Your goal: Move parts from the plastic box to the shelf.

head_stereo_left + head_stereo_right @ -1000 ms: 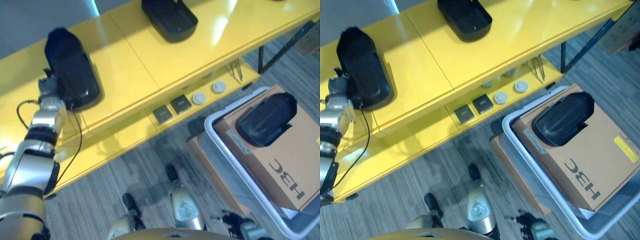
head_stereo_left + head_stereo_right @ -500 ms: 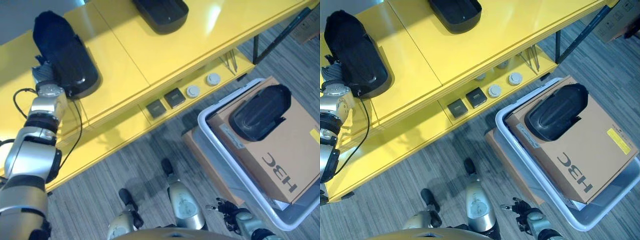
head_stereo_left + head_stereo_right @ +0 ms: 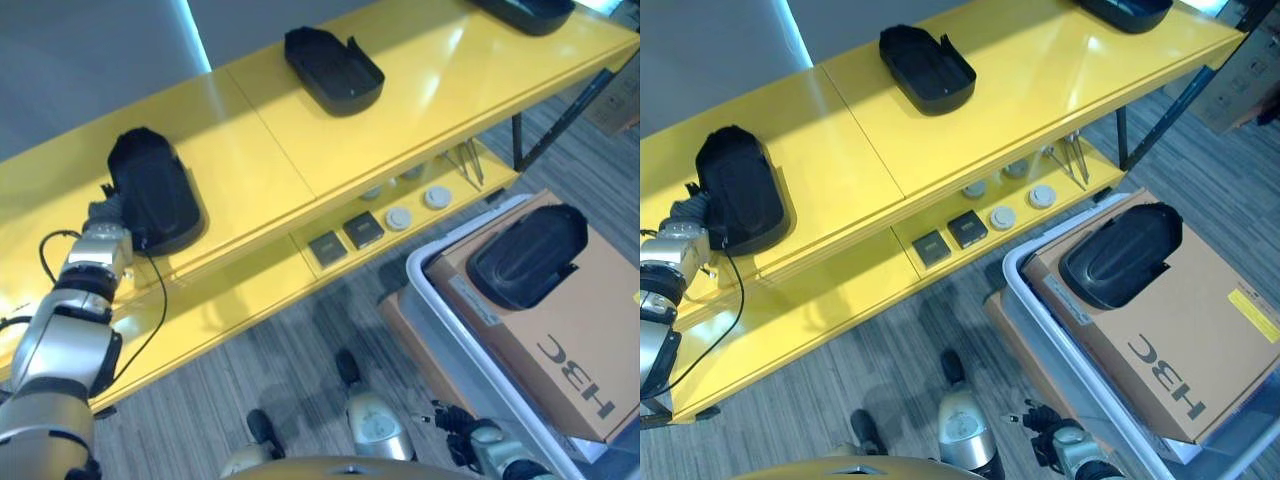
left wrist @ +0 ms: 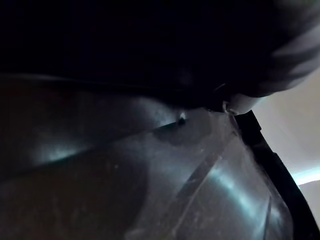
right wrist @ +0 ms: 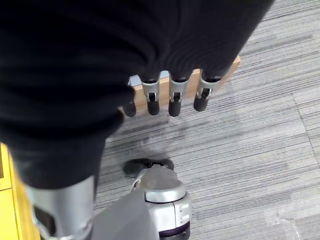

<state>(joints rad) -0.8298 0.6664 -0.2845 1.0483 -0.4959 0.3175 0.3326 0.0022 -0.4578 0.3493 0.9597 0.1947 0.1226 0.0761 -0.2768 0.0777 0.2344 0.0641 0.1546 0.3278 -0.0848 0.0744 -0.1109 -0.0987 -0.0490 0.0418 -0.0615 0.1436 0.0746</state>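
A black moulded part (image 3: 152, 198) lies on the top of the yellow shelf (image 3: 260, 150) at its left end. My left hand (image 3: 104, 213) is at the near end of this part, and its fingers are hidden behind it. The left wrist view has the part's glossy dark surface (image 4: 150, 175) very close. Another black part (image 3: 527, 255) rests on a cardboard box (image 3: 590, 350) inside the grey plastic box (image 3: 440, 305) at the right. My right hand (image 5: 172, 92) hangs open over the carpet, holding nothing, and also appears low down (image 3: 468, 440).
Two more black parts sit on the shelf top, one in the middle (image 3: 333, 68) and one at the far right (image 3: 525, 8). The lower shelf carries two dark square pieces (image 3: 345, 238), round white discs (image 3: 420, 207) and thin metal tools (image 3: 468, 160). Striped carpet lies in front.
The whole picture has shifted as the camera moved. My left hand stays at the near end of the black part on the shelf; this part has been lowered onto it.
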